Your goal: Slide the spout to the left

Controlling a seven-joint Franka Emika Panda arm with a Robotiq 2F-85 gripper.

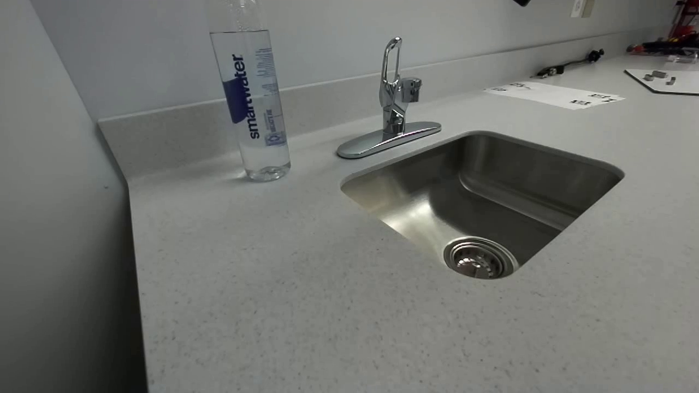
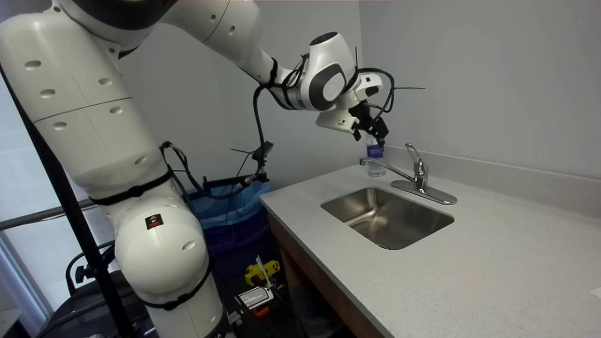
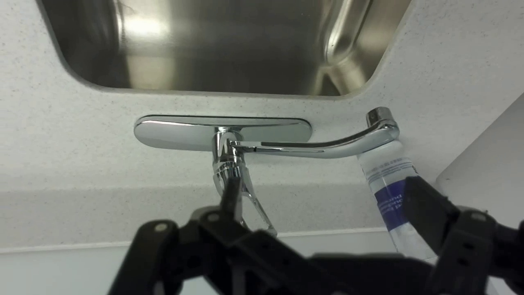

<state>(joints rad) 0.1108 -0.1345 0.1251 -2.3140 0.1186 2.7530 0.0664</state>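
Your jaws stand wide apart along bottom of wrist view. Spout (image 3: 319, 150) stretches from frame center to right, above your jaws in frame. Bottle (image 3: 391, 203) shows behind its tip, lower right; contact unclear. Sink (image 3: 229, 57) spans top, set in counter (image 3: 69, 164).

The spout (image 3: 315, 150) is mirror-bright silver, the sink (image 1: 524, 164) a duller steel grey. The surface (image 1: 273, 300) is pale grey, finely flecked darker. The Smartwater bottle (image 1: 255, 103) is clear, marked in deep blue. The end effector (image 3: 323, 185) is black, the robot arm (image 2: 112, 136) white banded with black, the bin liner (image 2: 244, 206) blue.
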